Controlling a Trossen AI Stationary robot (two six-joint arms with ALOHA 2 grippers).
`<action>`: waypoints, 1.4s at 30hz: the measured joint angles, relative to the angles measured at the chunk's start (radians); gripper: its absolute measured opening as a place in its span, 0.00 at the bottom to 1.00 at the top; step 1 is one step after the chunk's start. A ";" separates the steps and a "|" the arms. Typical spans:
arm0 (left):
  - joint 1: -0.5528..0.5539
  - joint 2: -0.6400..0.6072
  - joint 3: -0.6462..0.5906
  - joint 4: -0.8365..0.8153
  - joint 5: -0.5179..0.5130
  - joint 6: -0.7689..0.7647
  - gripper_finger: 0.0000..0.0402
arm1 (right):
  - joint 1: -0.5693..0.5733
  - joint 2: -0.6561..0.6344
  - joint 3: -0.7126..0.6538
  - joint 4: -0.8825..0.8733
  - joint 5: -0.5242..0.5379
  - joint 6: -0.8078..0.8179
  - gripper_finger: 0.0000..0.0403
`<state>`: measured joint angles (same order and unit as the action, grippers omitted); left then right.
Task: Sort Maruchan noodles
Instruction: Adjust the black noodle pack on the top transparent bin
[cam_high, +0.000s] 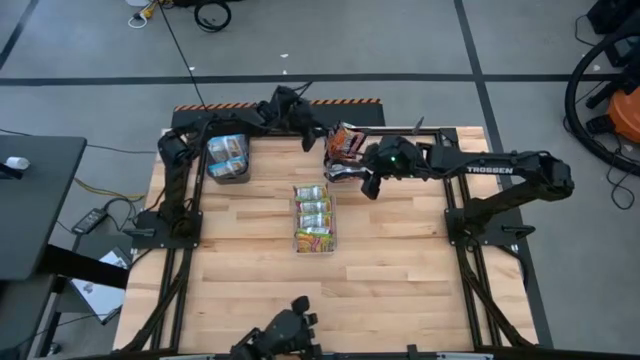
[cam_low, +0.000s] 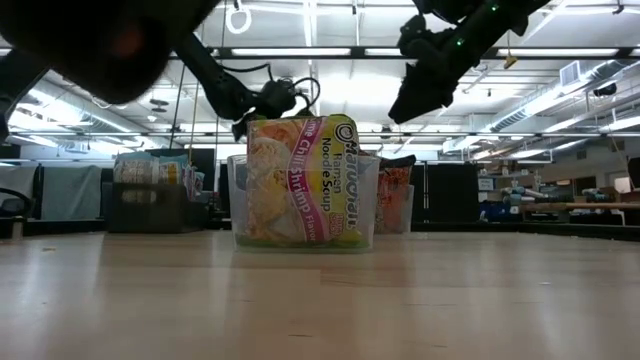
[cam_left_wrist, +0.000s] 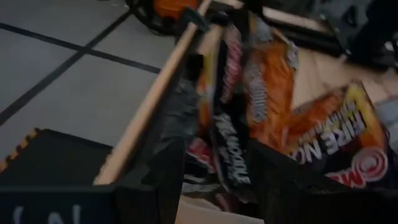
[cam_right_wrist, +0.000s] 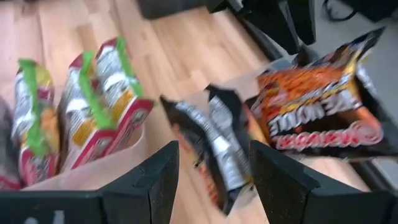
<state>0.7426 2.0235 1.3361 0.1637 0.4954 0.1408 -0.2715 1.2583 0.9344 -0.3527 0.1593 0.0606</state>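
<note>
Your noodles are grouped by colour, so each flavour stays in its own bin: yellow-green packs (cam_high: 314, 220) at mid-desk, blue ones (cam_high: 228, 153) far left, dark orange packs (cam_high: 347, 146) at the far edge. Your right tool (cam_high: 369, 183) hangs over the dark packs, fingers apart, nothing held. Your left tool (cam_high: 316, 134), just beside that pile, also stands parted and empty.
</note>
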 joint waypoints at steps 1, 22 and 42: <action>-0.004 0.006 0.000 0.004 0.002 0.008 0.44 | 0.006 0.000 0.000 -0.011 0.000 0.007 0.50; -0.003 0.032 -0.001 0.010 -0.187 0.096 0.44 | 0.023 0.000 -0.001 -0.033 0.032 0.079 0.50; 0.042 0.090 0.014 0.046 0.045 0.077 0.44 | 0.020 0.000 -0.002 -0.022 0.083 0.077 0.50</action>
<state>0.7850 2.1132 1.3499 0.2101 0.5404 0.2173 -0.2518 1.2583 0.9329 -0.3750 0.2424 0.1379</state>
